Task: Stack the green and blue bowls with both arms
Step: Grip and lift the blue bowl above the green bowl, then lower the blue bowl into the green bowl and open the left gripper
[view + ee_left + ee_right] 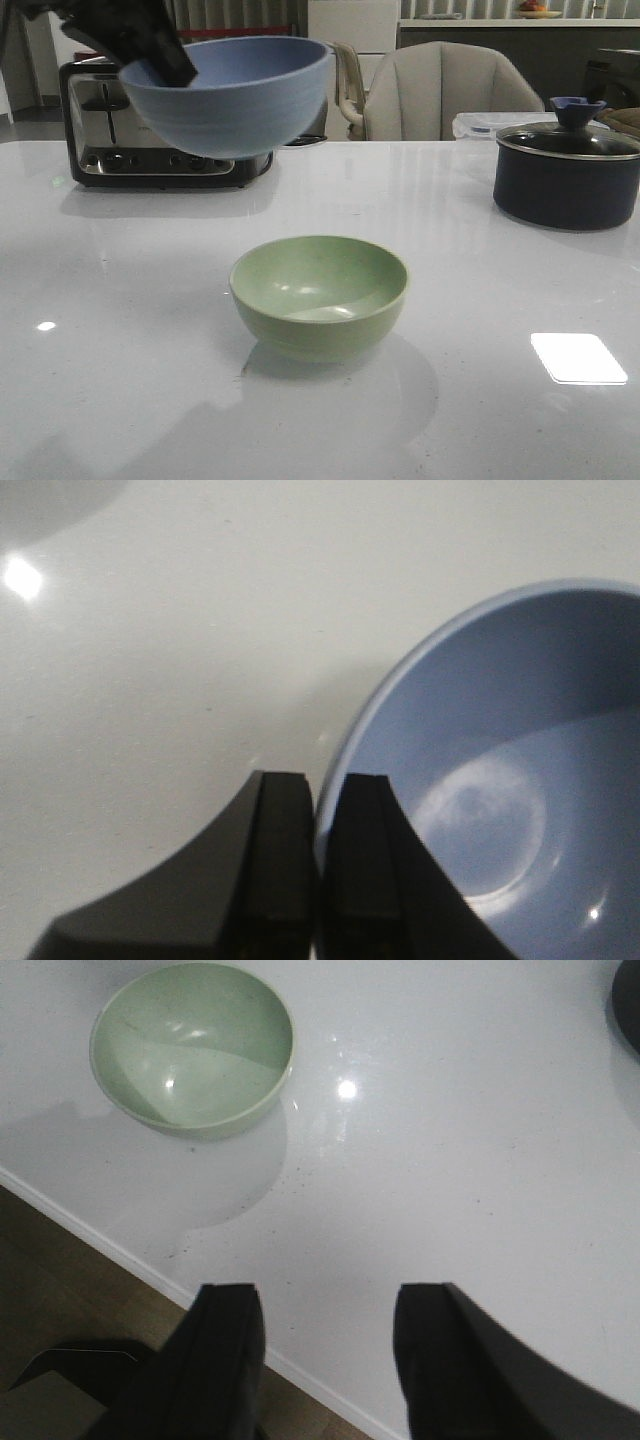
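Note:
The pale green bowl (320, 295) stands upright on the white table near the middle front; it also shows in the right wrist view (192, 1048). My left gripper (165, 60) is shut on the rim of the light blue bowl (228, 95) and holds it high in the air, left of and behind the green bowl. In the left wrist view the fingers (283, 820) pinch the blue bowl's (500, 780) rim, one inside and one outside. My right gripper (325, 1300) is open and empty over the table's front edge, out of the front view.
A dark lidded pot (565, 170) stands at the right back of the table, a toaster (130, 130) at the left back. A grey chair (450, 90) is behind the table. The table's front edge (110, 1250) and floor show below my right gripper.

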